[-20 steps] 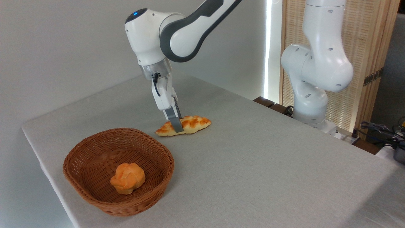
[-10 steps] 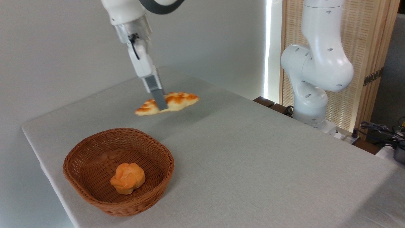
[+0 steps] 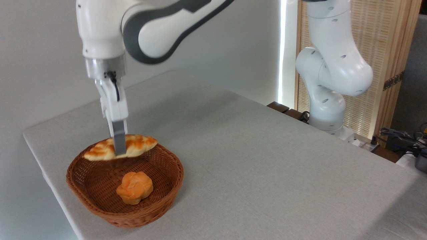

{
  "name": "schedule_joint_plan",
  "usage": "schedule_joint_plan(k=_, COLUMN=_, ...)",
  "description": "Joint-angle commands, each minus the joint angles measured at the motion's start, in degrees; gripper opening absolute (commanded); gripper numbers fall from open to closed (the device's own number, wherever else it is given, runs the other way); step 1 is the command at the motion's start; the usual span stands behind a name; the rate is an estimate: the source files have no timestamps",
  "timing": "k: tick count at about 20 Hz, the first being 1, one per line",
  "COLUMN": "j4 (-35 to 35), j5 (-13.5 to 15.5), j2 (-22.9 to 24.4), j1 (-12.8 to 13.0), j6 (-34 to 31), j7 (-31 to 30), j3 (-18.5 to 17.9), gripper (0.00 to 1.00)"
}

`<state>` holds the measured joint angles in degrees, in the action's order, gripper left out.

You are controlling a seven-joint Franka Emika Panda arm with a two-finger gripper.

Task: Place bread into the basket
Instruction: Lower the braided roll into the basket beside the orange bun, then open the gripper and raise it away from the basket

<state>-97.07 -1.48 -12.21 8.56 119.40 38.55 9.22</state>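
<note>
Camera view, fixed above the bench (image 3: 253, 160): the gripper (image 3: 119, 150) hung over the far side of the basket (image 3: 100, 206), its fingers clamped across the middle of the bread (image 3: 136, 144). Left of the gripper, one pointed end of the loaf reached out over the far-left braided rim; right of it, the other end reached toward the far-right rim. The loaf hung roughly level and looked clear of the weave below, though whether it brushed the far rim could not be told from this angle. Below and toward the camera from the gripper, a small round bun (image 3: 134, 187) sat on the basket floor. To the right, beyond the bench, stood the arm's white base (image 3: 328, 100).

The loaf appeared to span roughly two thirds of the basket's width, so a clean release would likely call for bringing it toward the centre and lowering it inside the rim before the fingers part. Dropped from where it hung, an end could catch the rim and tip the loaf onto the bench. Setting it behind the bun would avoid rocking.
</note>
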Motion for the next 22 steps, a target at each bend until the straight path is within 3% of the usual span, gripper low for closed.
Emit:
schedule_joint_plan(k=1, j4=1.09, j5=-2.21, j2=-1.06, j1=-0.03, j6=2.94, j7=-1.73, j3=-0.08, gripper=0.62)
schedule_joint_plan(k=3, j4=0.48, j5=-3.17, j2=-1.06, j1=-0.03, j6=2.94, j7=-1.64, j3=-0.08, gripper=0.81)
schedule_joint_plan(k=5, j4=0.48, j5=-3.79, j2=-1.15, j1=-0.03, j6=4.86, j7=-1.64, j3=-0.07, gripper=0.88)
schedule_joint_plan(k=6, j4=0.13, j5=-3.97, j2=-1.15, j1=-0.03, j6=4.87, j7=-1.29, j3=-0.08, gripper=1.0)
schedule_joint_plan(k=17, j4=-0.49, j5=-3.0, j2=-0.8, j1=-0.03, j6=5.05, j7=-4.71, j3=0.19, gripper=1.0)
schedule_joint_plan(k=19, j4=-0.23, j5=-3.0, j2=1.21, j1=-0.73, j6=3.57, j7=-4.63, j3=-0.07, gripper=1.0)
schedule_joint_plan(k=22, j4=-0.31, j5=-3.0, j2=6.91, j1=-3.63, j6=-4.94, j7=-3.75, j3=0.01, gripper=1.0)
